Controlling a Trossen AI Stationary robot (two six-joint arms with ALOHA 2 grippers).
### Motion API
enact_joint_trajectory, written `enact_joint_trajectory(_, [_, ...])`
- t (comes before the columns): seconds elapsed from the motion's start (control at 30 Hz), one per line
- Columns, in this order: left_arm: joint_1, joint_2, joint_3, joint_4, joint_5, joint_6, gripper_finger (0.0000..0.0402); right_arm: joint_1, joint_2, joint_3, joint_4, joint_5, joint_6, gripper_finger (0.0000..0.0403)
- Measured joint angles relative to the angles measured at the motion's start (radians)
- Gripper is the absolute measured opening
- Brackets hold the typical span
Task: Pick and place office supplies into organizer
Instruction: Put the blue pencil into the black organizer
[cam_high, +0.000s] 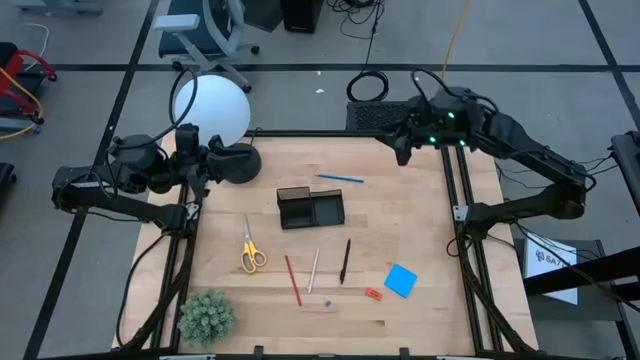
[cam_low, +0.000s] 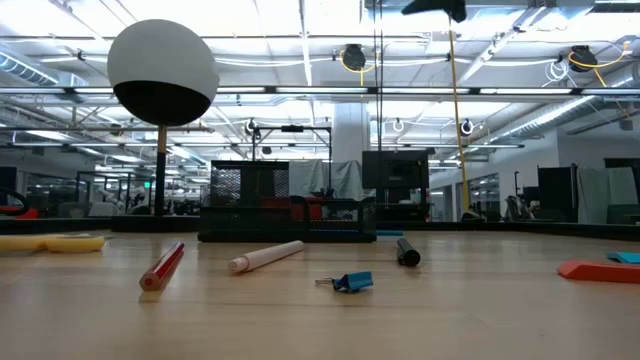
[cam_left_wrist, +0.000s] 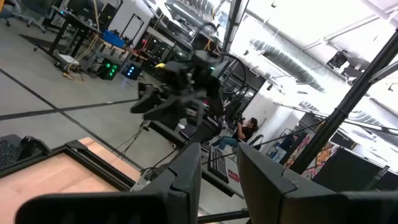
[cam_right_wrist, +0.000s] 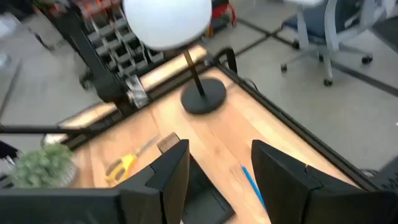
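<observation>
Evidently, progress: nothing had been placed yet; every supply lay loose on the table (cam_high: 400, 200) and the whole job remained, as far as the views showed.
Organizer: the black divided organizer (cam_high: 310, 208) sat mid-table toward the far side; its compartments looked empty from above.
Far item: a blue pen (cam_high: 340, 178) lay just beyond the organizer, apart from it.
Left item: the yellow-handled scissors (cam_high: 250, 247) lay on the organizer's near-left side.
Near row: a red pencil (cam_high: 292, 279), a pale pencil (cam_high: 314, 269) and a black pen (cam_high: 345, 260) lay near one another, with a tiny blue clip (cam_high: 327, 302) beside them.
Right items: a blue note pad (cam_high: 401, 280) and a red-orange piece (cam_high: 373, 294) lay near-right.
Left gripper: the left gripper (cam_left_wrist: 219, 171) waited off the far-left edge by the globe lamp (cam_high: 211, 110), fingers parted a little, holding nothing.
Right gripper: the right gripper (cam_right_wrist: 220, 168) hung at the far-right corner, fingers apart, holding nothing.
Left to do: each item, by my judgement.
</observation>
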Motion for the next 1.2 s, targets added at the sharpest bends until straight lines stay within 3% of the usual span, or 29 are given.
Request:
enact_joint_trajectory(0.27, [0.000, 0.000, 0.000, 0.000, -0.008, -0.001, 0.0097, -0.110, 0.136, 0.065, -0.086, -0.103, -0.121, 0.0169])
enact_joint_trajectory(0.7, [0.019, 0.000, 0.000, 0.001, -0.005, -0.026, 0.0097, -0.154, 0.328, 0.087, -0.230, -0.126, -0.308, 0.0169])
enact_joint_trajectory(1.03, [0.069, 0.000, 0.000, 0.000, 0.152, -0.046, 0.0097, -0.158, 0.456, 0.088, -0.229, -0.016, -0.376, 0.0169])
enact_joint_trajectory(1.2, [0.083, -0.001, 0.000, -0.007, 0.203, -0.049, 0.0097, -0.157, 0.518, 0.088, -0.228, -0.014, -0.399, 0.0169])
